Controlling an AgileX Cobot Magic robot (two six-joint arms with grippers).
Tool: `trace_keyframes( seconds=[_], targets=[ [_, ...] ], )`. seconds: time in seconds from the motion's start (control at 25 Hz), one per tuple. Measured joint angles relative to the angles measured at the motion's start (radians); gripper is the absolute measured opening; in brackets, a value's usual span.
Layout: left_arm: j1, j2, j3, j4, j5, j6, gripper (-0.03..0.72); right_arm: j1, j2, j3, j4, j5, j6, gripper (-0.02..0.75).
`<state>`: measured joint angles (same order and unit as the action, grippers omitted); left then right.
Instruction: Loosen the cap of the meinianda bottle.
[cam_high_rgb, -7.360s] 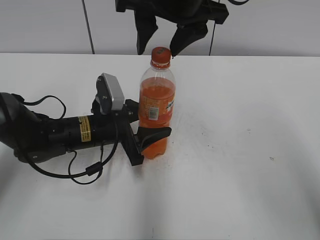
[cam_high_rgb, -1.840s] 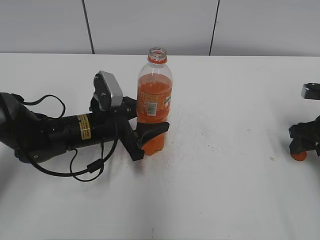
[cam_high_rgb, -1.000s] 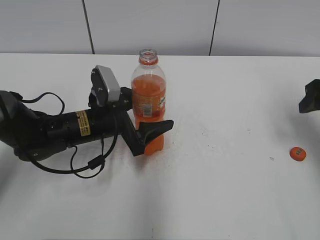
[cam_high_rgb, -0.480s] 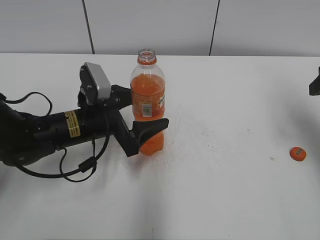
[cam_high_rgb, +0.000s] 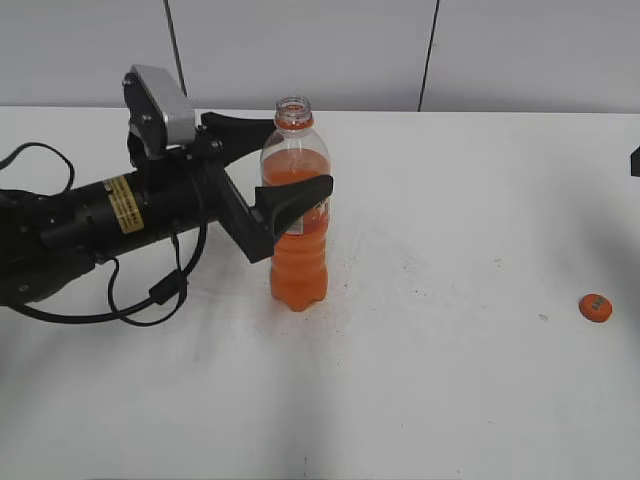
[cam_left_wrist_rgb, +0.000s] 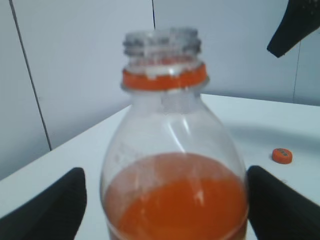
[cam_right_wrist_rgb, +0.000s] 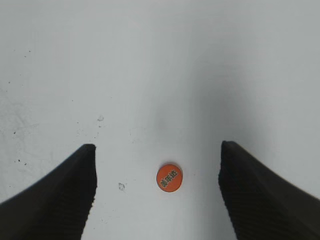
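Since the cap (cam_high_rgb: 596, 307) lies flat on the bench (cam_high_rgb: 450, 400) at the far 3 o'clock edge of the exterior view, well apart from the meinianda bottle (cam_high_rgb: 298, 215), the loosening looks not merely done but overshot: the cap is fully off. The bottle stands upright near the middle of the bench with its threaded neck bare above the orange neck ring (cam_left_wrist_rgb: 164, 78), and the orange drink sits well below the mouth, so nothing appears spilled.

The left gripper (cam_high_rgb: 270, 160) has its fingers spread on either side of the bottle's shoulder; in the left wrist view a gap shows at 9 o'clock of the bottle, while the fingertip at 3 o'clock meets its edge with no gap visible. I judge that it is not clamping the bottle, which stands on its own.

The right gripper (cam_right_wrist_rgb: 157, 192) is open too, its two dark fingers wide apart with the cap lying on the bench between them and a little toward 6 o'clock in the right wrist view, untouched. In the exterior view only a dark sliver of that arm shows at the 3 o'clock border.

As far as these views show, nothing of the task itself is left. The only remaining business would be clearing both arms away without knocking the unsupported, uncapped bottle.
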<state>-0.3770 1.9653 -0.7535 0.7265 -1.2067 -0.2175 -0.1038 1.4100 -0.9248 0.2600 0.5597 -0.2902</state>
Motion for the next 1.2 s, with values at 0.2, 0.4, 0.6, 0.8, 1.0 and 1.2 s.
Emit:
trace_keyframes(
  seconds=[0.2,0.4,0.6,0.8,1.0,1.2],
  targets=[
    [0.0,-0.081,0.001,-0.001,-0.001,0.0,0.583,0.0,-0.006,0.0,0.003,0.01,0.011,0.57],
    [0.0,-0.143,0.001,-0.001,-0.001,0.0,0.583,0.0,-0.007,-0.006,0.019,0.096,0.03,0.57],
    [0.0,-0.239,0.001,-0.001,0.0,0.0,0.583,0.0,-0.033,-0.032,0.021,0.171,0.033,0.57],
    [0.0,-0.383,0.001,-0.001,0.044,-0.077,0.583,0.0,-0.072,-0.085,0.02,0.238,0.036,0.57],
    [0.0,-0.547,0.001,-0.011,0.404,-0.104,0.583,0.0,-0.111,-0.115,0.02,0.315,0.037,0.571],
    [0.0,-0.72,0.002,-0.146,0.763,-0.105,0.583,0.0,-0.126,-0.139,0.02,0.367,0.037,0.571]
  ],
)
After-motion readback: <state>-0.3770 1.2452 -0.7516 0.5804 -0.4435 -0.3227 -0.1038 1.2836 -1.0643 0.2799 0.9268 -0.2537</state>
